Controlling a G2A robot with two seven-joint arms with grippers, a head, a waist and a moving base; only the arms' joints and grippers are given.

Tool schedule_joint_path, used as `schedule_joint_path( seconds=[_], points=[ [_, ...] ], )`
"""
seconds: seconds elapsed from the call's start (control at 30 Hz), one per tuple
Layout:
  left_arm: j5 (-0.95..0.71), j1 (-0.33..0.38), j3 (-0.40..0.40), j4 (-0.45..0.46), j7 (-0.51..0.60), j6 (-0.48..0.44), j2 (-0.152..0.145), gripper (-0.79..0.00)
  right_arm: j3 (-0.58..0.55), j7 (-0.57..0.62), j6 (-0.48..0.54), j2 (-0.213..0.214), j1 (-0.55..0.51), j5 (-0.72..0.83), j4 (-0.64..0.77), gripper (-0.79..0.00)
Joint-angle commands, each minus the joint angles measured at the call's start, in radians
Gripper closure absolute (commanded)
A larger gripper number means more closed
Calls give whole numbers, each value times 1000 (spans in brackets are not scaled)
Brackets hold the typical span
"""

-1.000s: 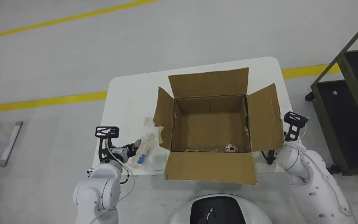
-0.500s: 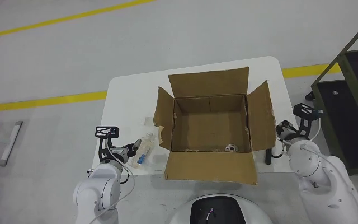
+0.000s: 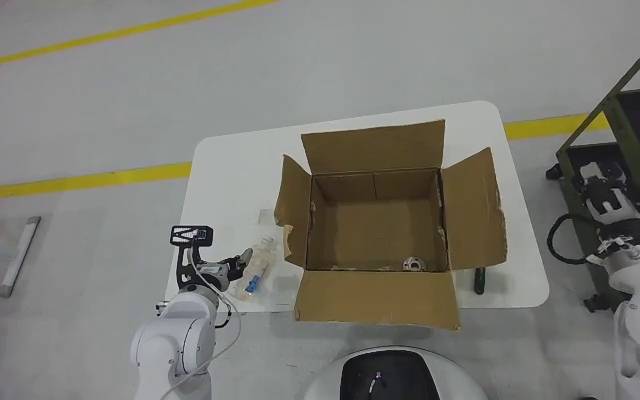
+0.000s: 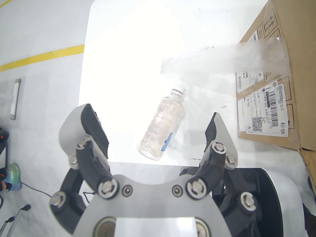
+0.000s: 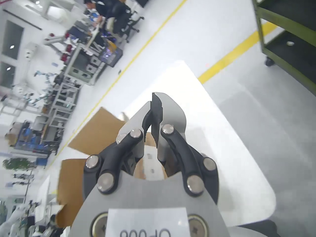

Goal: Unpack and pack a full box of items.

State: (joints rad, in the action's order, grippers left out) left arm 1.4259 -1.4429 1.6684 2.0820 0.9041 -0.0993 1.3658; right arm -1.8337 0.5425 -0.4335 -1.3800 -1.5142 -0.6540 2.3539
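Beyond the right edge of the table (image 3: pixel 250 170) the right gripper (image 5: pixel 151 114), pinched empty, has swung clear of the right flap (image 3: pixel 480 205) of the box (image 3: pixel 372 148), while the left gripper (image 4: pixel 152 118) stays spread wide over the bottle (image 4: pixel 161 131) lying left of it, so unpacking looks nearly done.

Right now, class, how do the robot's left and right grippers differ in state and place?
The left gripper is open; the right gripper is shut. The left gripper hangs by the clear bottle lying on the table; the right gripper is off the table's side, near the green cart. Both are empty.
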Motion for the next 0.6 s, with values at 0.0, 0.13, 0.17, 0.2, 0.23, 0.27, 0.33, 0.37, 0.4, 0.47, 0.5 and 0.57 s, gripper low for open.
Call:
schedule_joint_path(
  seconds=[0.0,0.13,0.17,0.2,0.23,0.27,0.33,0.37,0.4,0.47,0.5,0.57],
  points=[
    [0,0,0,0,0,0,0,-785,47,89,81,9,23,-37,-4,0],
    [0,0,0,0,0,0,0,-785,187,274,198,28,63,-201,-4,0],
    [0,0,0,0,0,0,0,-785,222,313,219,32,76,-255,-4,0],
    [0,0,0,0,0,0,0,-785,258,321,233,34,89,-300,-15,0],
    [0,0,0,0,0,0,0,-785,300,347,247,35,97,-328,-40,0],
    [0,0,0,0,0,0,0,-785,335,359,264,36,113,-346,-56,0],
    [0,0,0,0,0,0,0,-785,388,377,287,38,133,-397,-106,0],
    [0,0,0,0,0,0,0,-785,407,376,310,39,145,-433,-128,0],
    [0,0,0,0,0,0,0,-785,415,357,302,39,151,-454,-158,0],
    [0,0,0,0,0,0,0,-785,415,357,302,39,151,-454,-158,0],
    [0,0,0,0,0,0,0,-785,415,357,302,39,151,-454,-158,0],
    [0,0,0,0,0,0,0,-785,415,357,302,39,151,-454,-158,0]
  ],
)
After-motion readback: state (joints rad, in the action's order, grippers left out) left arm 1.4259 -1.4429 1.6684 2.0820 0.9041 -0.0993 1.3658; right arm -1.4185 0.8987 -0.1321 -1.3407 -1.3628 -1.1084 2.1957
